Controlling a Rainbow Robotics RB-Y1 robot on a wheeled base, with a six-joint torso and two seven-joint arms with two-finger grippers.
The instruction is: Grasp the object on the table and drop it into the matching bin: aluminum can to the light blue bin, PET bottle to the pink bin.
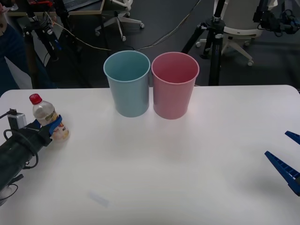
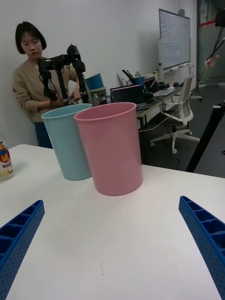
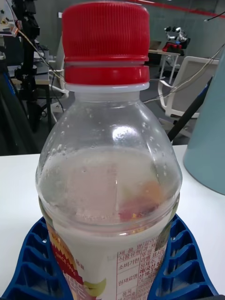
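Note:
The PET bottle, clear with a red cap and a white, yellow and red label, stands slightly tilted at the far left of the white table. My left gripper is shut on its lower body, and the blue fingers hug both sides of the bottle. The light blue bin and the pink bin stand side by side at the table's back middle, to the right of the bottle. My right gripper waits open at the table's right edge, facing the pink bin and the light blue bin.
A black tripod and office chairs stand on the floor behind the table. Another stand rises beyond the table's back left corner. Bare tabletop lies between the bottle and the bins.

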